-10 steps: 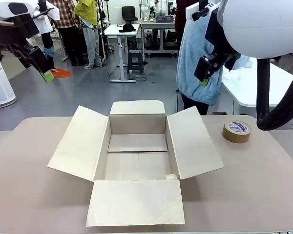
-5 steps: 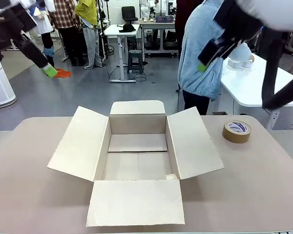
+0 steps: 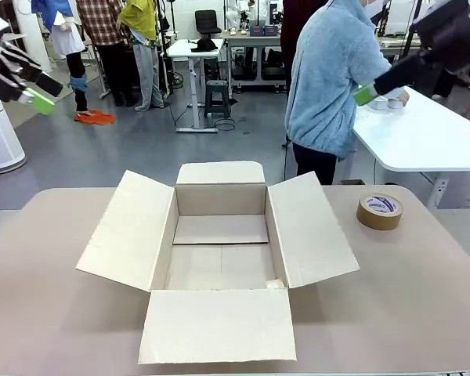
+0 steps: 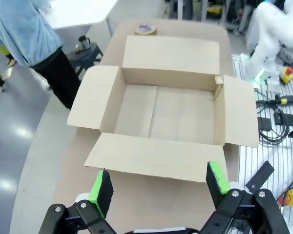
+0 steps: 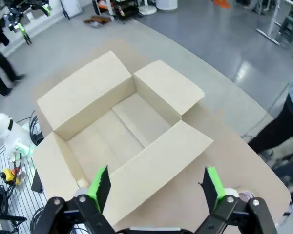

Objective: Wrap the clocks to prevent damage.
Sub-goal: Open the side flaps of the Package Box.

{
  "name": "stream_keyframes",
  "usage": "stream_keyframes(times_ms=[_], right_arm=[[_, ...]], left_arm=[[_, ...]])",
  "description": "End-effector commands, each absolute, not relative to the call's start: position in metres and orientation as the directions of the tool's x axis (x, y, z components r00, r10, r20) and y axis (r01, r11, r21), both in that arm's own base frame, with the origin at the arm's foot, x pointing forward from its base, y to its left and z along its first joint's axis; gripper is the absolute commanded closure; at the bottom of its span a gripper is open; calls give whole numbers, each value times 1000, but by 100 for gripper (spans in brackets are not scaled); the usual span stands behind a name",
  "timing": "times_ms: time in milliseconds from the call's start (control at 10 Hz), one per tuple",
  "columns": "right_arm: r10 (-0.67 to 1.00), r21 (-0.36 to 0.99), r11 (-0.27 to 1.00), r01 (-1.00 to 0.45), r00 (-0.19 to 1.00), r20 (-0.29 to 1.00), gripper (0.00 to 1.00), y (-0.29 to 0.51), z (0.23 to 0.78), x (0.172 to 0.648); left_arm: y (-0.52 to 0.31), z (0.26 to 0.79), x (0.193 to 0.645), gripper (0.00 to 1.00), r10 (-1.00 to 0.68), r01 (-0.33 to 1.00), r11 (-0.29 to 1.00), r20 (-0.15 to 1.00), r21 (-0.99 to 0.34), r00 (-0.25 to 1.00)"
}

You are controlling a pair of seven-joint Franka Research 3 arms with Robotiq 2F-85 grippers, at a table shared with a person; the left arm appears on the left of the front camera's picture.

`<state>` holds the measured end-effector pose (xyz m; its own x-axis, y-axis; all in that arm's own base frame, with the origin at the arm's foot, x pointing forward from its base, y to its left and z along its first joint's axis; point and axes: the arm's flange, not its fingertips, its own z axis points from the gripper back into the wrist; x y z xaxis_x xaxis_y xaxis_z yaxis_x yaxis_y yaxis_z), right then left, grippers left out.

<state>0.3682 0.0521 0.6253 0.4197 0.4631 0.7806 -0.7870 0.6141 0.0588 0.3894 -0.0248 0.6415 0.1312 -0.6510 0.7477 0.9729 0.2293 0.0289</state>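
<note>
We are seeing cardboard box [image 3: 219,258] sitting open on counter [image 3: 423,298], flaps spread, bare floor showing; tape roll [image 3: 379,211] lying beside. Above, left claw [image 4: 158,181], right claw [image 5: 156,187] hovering, jaws apart.

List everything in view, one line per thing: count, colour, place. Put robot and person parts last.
cardboard box: 1, light brown, middle of the table, all four flaps open.
tape roll: 1, brown, lying flat on the table at the robot's right of the box, apart from it.
table: 1, beige, under the box and tape.
white table: 1, white, beyond the far right edge.
person: 1, light blue fleece, at the far side, turned towards the white table.
left gripper: 1, black with green pads, raised high, open.
right gripper: 1, same colours, raised high, open.
</note>
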Motion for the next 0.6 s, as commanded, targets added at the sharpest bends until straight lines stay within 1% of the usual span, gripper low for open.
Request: stream_keyframes(times_ms=[0, 300, 400, 500], right_arm=[[419, 93, 559, -824, 378, 826, 0, 27, 605, 365], [379, 108, 574, -812, 380, 844, 0, 2, 595, 361], [379, 108, 577, -809, 383, 842, 0, -2, 595, 359], [378, 106, 609, -786, 405, 833, 0, 0, 595, 359]], left_arm=[[5, 638, 388, 0, -562, 968, 247, 810, -31, 170], [39, 632, 381, 0, -514, 958, 277, 831, -76, 214], [45, 629, 378, 0, -517, 956, 280, 827, -83, 223], [43, 629, 380, 0, -552, 951, 301, 799, -75, 238]])
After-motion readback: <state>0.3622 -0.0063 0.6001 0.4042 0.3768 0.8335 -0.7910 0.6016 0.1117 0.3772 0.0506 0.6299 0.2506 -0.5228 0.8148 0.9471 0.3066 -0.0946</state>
